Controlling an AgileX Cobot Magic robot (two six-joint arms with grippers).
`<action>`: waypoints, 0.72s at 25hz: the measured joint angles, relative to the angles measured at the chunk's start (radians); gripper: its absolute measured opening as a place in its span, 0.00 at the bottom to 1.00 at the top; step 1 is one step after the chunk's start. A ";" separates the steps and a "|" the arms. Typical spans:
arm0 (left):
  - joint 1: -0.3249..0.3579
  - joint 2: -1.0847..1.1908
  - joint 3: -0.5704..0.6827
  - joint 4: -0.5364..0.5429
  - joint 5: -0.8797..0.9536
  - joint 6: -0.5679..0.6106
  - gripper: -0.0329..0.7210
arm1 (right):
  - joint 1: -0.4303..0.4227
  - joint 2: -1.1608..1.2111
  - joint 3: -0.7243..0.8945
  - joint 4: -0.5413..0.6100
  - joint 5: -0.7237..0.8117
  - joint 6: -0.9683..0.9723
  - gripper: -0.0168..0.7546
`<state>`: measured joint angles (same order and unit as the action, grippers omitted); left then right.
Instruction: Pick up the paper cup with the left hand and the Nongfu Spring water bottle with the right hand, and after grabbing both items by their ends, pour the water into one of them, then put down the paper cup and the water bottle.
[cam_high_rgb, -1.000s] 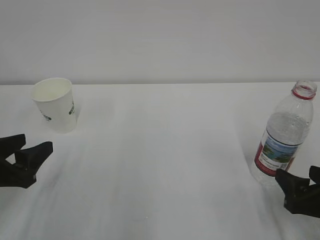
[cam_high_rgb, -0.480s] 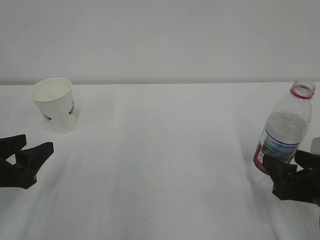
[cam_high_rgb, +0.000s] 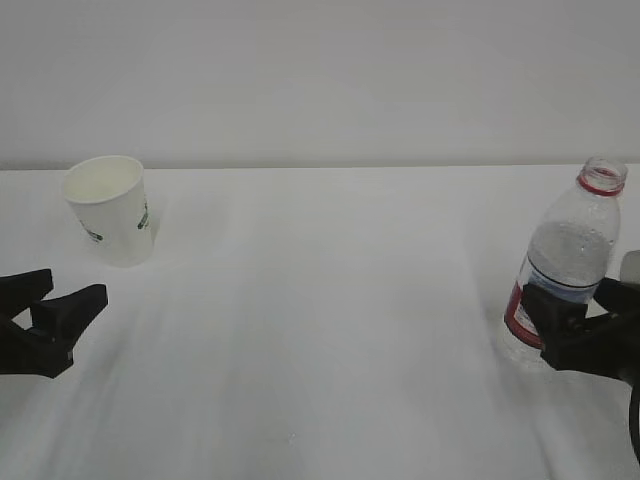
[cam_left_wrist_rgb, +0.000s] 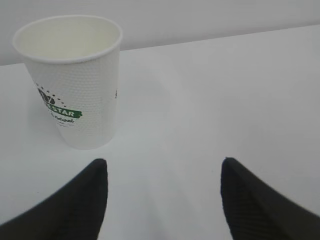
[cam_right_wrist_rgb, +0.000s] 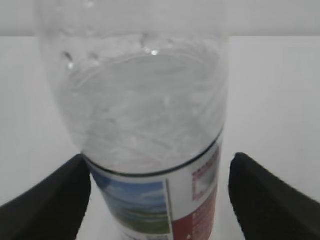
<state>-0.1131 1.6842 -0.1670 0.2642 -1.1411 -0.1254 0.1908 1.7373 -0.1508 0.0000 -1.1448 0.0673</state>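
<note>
The left hand (cam_high_rgb: 48, 305) and the right hand (cam_high_rgb: 583, 318) are both black, with two thick fingers (cam_left_wrist_rgb: 65, 210) that look a little bumpy.

A bare test setup, lab-like rather than a home or shop; a plain white desk (cam_high_rgb: 320, 330) runs back to a blank grey-white wall (cam_high_rgb: 320, 80). Only a cup (cam_high_rgb: 110, 208), a bottle (cam_high_rgb: 568, 262) and two black robot grippers occupy it; no furniture or decoration shows.
</note>
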 joint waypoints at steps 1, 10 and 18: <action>0.000 0.000 0.000 0.000 0.000 0.000 0.73 | 0.000 0.000 -0.005 0.000 0.000 0.000 0.86; 0.000 0.000 0.000 0.001 0.000 0.000 0.73 | 0.000 0.073 -0.071 0.000 -0.001 0.000 0.87; 0.000 0.000 0.000 0.001 0.000 0.000 0.73 | 0.000 0.092 -0.096 0.000 -0.001 0.000 0.86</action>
<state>-0.1131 1.6842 -0.1670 0.2649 -1.1411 -0.1254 0.1908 1.8290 -0.2469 0.0000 -1.1462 0.0673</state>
